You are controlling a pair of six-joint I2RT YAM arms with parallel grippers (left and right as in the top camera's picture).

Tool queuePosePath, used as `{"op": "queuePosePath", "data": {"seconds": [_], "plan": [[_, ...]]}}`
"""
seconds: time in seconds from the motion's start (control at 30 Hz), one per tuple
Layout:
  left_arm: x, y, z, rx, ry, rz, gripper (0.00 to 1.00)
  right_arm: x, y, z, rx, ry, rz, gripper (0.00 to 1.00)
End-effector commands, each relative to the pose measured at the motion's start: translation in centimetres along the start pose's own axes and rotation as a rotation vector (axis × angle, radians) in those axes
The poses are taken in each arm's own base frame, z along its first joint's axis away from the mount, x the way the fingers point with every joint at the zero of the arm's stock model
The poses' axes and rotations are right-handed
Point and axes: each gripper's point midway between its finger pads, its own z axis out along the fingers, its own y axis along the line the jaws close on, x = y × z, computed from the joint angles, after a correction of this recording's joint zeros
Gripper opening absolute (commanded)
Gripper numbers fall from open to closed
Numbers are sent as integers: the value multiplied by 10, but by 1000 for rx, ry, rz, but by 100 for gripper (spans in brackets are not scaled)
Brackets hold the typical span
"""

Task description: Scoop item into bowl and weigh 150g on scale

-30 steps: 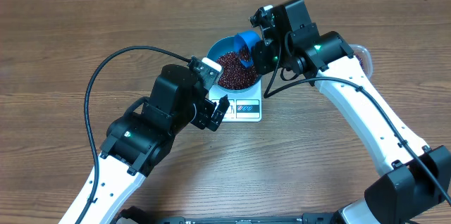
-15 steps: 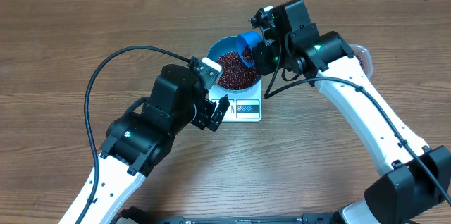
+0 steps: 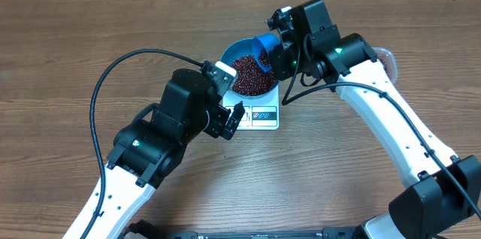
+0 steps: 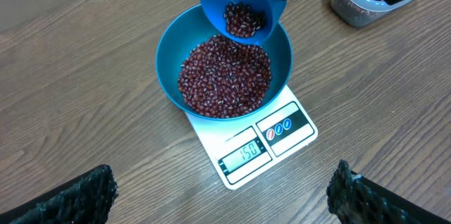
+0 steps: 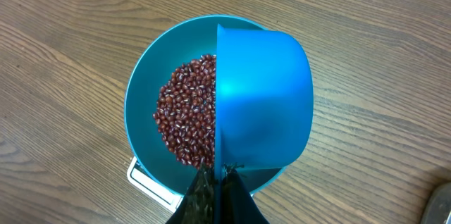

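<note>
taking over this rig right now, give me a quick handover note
Left gripper: jaws open, empty, hovering by the front of the scale.
Right gripper: jaws shut on the handle of the blue scoop; the scoop is tilted over the bowl with a few beans inside it.
Things: the bowl sits on the scale with the beans heaped in it; the clear tub stands apart from the scale.
Done: the display reads 150, so the target looks met.
Left: probably level the scoop without tipping more in, then move it away.
</note>
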Motion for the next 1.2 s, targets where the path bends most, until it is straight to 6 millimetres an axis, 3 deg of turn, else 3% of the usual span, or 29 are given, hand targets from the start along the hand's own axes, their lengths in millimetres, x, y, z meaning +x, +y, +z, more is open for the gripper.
{"op": "queuePosePath", "data": {"seconds": [0.0, 0.23, 0.53, 0.67, 0.9, 1.17], "plan": [[0, 3, 0, -10, -1, -9, 100, -15, 5, -19, 3, -62, -22, 4], [0, 3, 0, -9, -1, -9, 100, -15, 11, -19, -35, -61, -18, 4], [0, 3, 0, -9, -1, -9, 100, -21, 32, -30, -288, -75, 68, 4], [0, 3, 0, -10, -1, -9, 100, -30, 28, -40, -387, -109, 100, 4], [0, 3, 0, -9, -1, -9, 100, -45, -4, -61, -474, -187, 182, 4], [0, 3, 0, -10, -1, -9, 99, -44, -80, -77, -373, -256, 306, 4]]}}
